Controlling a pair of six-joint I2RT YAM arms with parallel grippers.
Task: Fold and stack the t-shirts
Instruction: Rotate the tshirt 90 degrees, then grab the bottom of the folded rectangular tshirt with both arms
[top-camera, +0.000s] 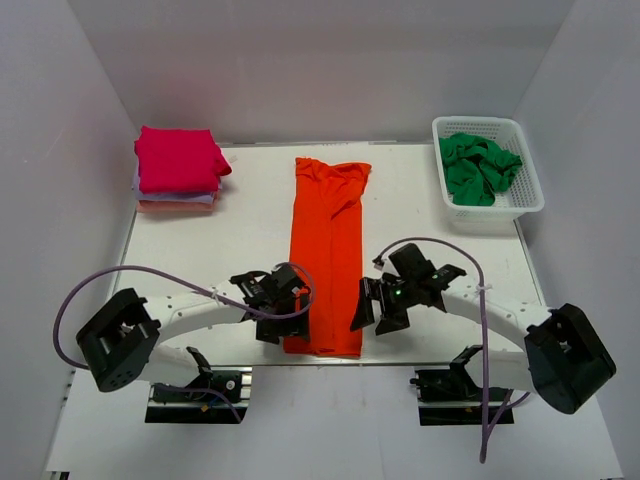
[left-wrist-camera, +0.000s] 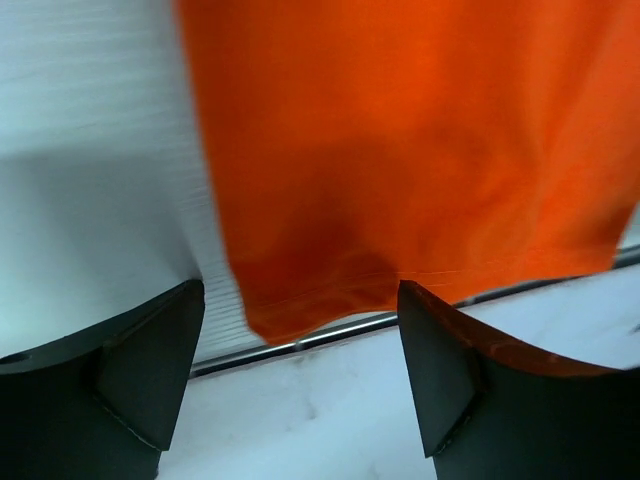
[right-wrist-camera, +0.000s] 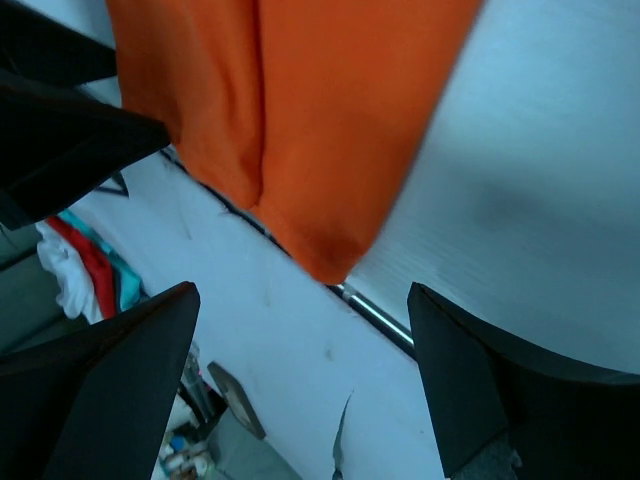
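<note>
Left tool (top-camera: 284, 297) hangs low over the near edge of the worktop (top-camera: 240, 240), its jaws wide apart with nothing between them. It is at the near left corner of the orange-red t-shirt (top-camera: 326, 250) and hides part of that corner from above. In its own wrist view the left tool (left-wrist-camera: 300, 370) frames the blurred hem of the orange-red t-shirt (left-wrist-camera: 400, 150), and a corner of the cloth lies over the metal rail (left-wrist-camera: 300, 345) at the worktop's edge.

Right tool (top-camera: 372, 305) sits just beside the shirt's near right edge, jaws also spread and gripping nothing. From its wrist, the right tool (right-wrist-camera: 305, 385) looks at a folded corner of the orange-red t-shirt (right-wrist-camera: 310, 120) that reaches the edge. Dark parts of the other arm cut in at the upper left, and some red, teal and white cloth (right-wrist-camera: 85, 265) below the worktop is too small to make out.

Seen from above, the shirt lies flat as 1 long narrow strip down the middle of the worktop, running from the far side to the near edge.

At the far left, well apart, a folded stack has a magenta t-shirt (top-camera: 178, 158) on top and a pale lilac t-shirt (top-camera: 176, 198) under it. A peach layer at the bottom shows only as a thin edge.

At the far right a white basket (top-camera: 480, 123) holds a crumpled green t-shirt (top-camera: 478, 168).
</note>
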